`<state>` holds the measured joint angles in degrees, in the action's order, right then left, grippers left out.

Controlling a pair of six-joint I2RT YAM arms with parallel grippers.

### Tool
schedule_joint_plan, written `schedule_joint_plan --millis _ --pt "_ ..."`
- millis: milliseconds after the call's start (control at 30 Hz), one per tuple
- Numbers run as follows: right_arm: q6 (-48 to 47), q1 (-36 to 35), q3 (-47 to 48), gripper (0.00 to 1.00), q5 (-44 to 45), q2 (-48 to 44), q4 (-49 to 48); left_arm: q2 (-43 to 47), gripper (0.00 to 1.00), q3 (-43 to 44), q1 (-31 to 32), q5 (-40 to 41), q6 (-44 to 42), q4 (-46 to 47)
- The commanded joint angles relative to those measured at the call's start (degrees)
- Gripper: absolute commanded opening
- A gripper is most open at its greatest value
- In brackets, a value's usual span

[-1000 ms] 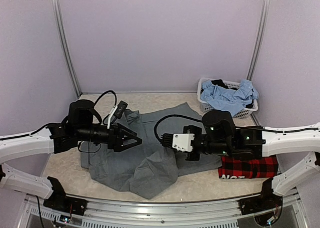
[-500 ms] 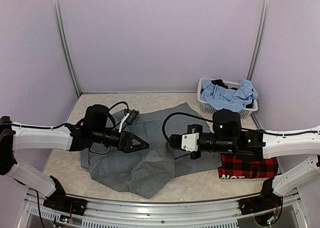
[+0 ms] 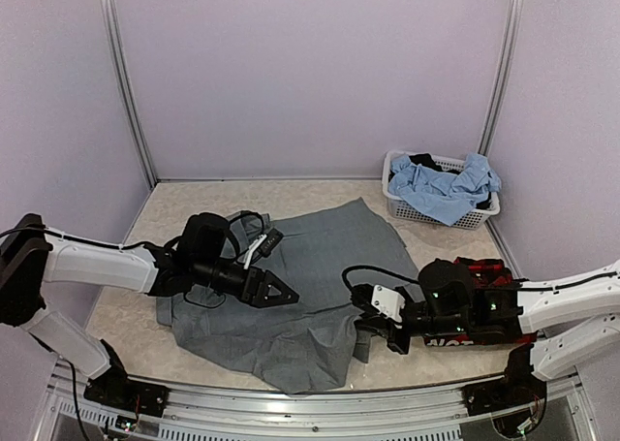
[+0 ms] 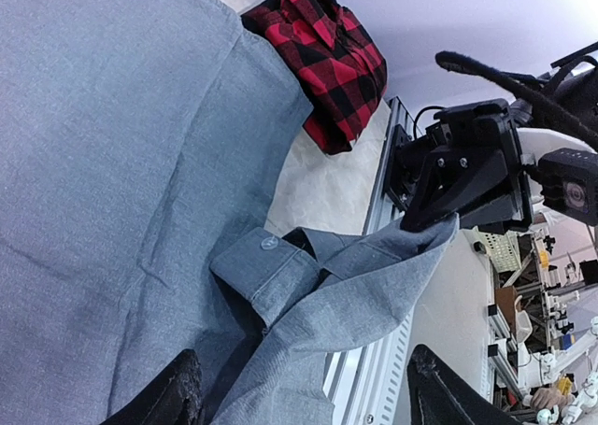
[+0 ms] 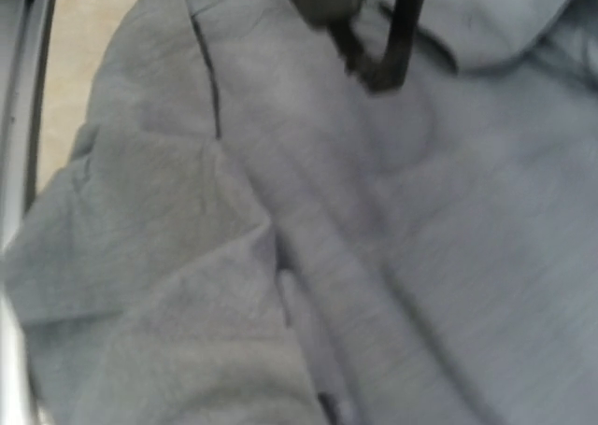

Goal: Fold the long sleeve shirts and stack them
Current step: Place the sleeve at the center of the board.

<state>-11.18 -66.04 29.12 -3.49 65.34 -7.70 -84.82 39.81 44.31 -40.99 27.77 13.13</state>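
Observation:
The grey shirt (image 3: 310, 267) lies spread across the middle of the table, with a cuffed sleeve (image 4: 271, 266) bunched at its front. My left gripper (image 3: 281, 293) hovers low over the shirt's left half with its jaws wide open and empty; it also shows in the left wrist view (image 4: 308, 397). My right gripper (image 3: 371, 336) is near the front edge, shut on a raised edge of the grey shirt (image 4: 425, 233). The right wrist view shows mostly grey fabric (image 5: 374, 257), with a gripper finger at the top. The folded red-and-black plaid shirt (image 3: 489, 268) lies at the right, mostly behind my right arm, and shows in the left wrist view (image 4: 327, 61).
A white basket (image 3: 399, 206) holding blue clothes (image 3: 441, 184) stands at the back right corner. The metal rail (image 3: 291, 402) runs along the table's front edge just past the shirt's hem. Purple walls close in on three sides.
My right gripper has moved toward the front edge and to the right, drawing the shirt's edge with it. My left gripper has moved right and forward over the shirt, still open.

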Motion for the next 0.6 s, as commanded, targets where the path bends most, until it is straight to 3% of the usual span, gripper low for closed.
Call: schedule_joint_plan --millis 0,100,333,567 --pt "17.29 -3.83 -2.53 0.07 2.81 -2.75 4.63 -1.38 0.71 3.39 1.76 1.55 -2.27 -2.23" --pt "21.48 -7.15 -3.81 0.10 2.96 -2.36 3.72 -2.79 0.71 4.55 3.43 1.44 -3.03 -2.67" --pt "28.53 -12.20 -3.03 0.27 1.21 2.32 5.77 -6.46 0.71 6.76 6.48 1.80 -3.25 -5.39" --pt "34.04 -17.21 -4.34 0.42 3.04 1.13 6.39 -7.78 0.71 6.41 9.31 4.29 -3.58 -8.03"
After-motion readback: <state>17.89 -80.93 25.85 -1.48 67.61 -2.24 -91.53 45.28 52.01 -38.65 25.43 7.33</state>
